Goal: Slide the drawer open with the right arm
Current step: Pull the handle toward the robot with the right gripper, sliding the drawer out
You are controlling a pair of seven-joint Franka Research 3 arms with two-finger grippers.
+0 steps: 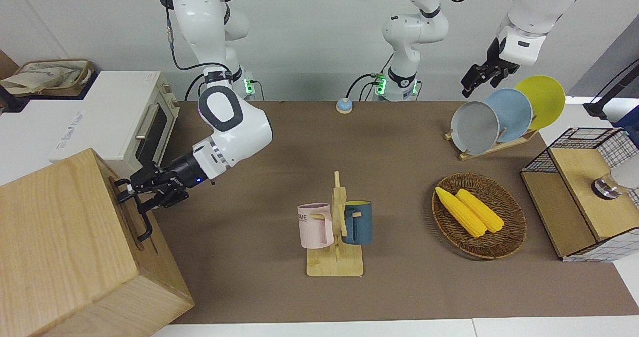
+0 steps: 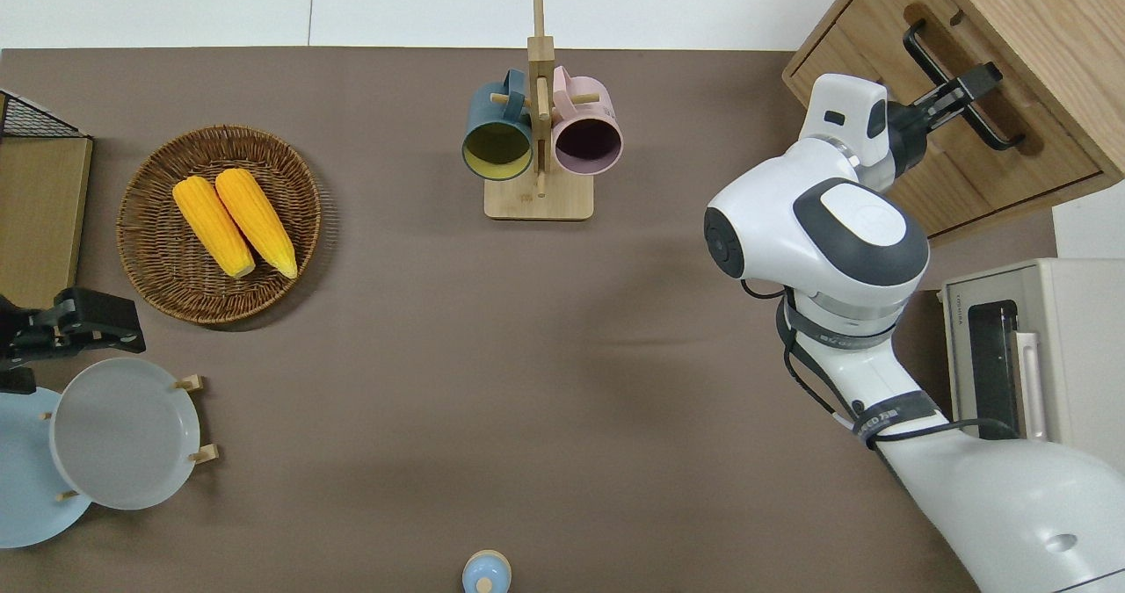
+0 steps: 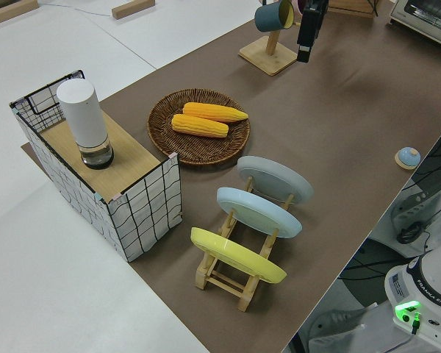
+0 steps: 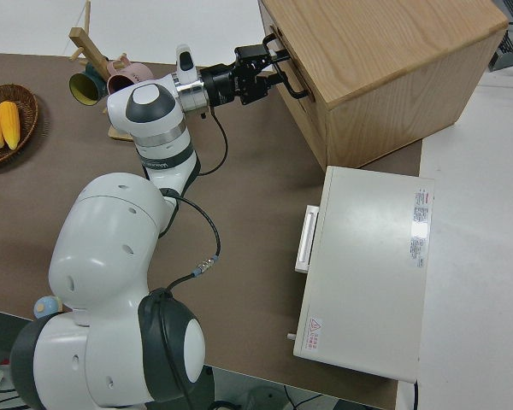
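Observation:
The pale-wood drawer [image 2: 866, 61] sits closed in the front of the big light-wood cabinet [image 1: 60, 237] at the right arm's end of the table. Its black bar handle [image 2: 1000, 133] runs along the drawer front and also shows in the front view [image 1: 144, 223]. My right gripper [image 1: 134, 195] is at the handle, open, with one finger on each side of the bar; the overhead view [image 2: 967, 85] and the right side view [image 4: 272, 61] show it there too. The left arm is parked, its gripper [image 1: 475, 80] empty.
A white toaster oven [image 1: 145, 127] stands beside the cabinet, nearer to the robots. A mug rack [image 1: 337, 227] with two mugs stands mid-table. A wicker basket [image 1: 514, 237] with corn, a plate rack [image 1: 499, 117] and a wire-mesh box [image 1: 584, 197] are toward the left arm's end.

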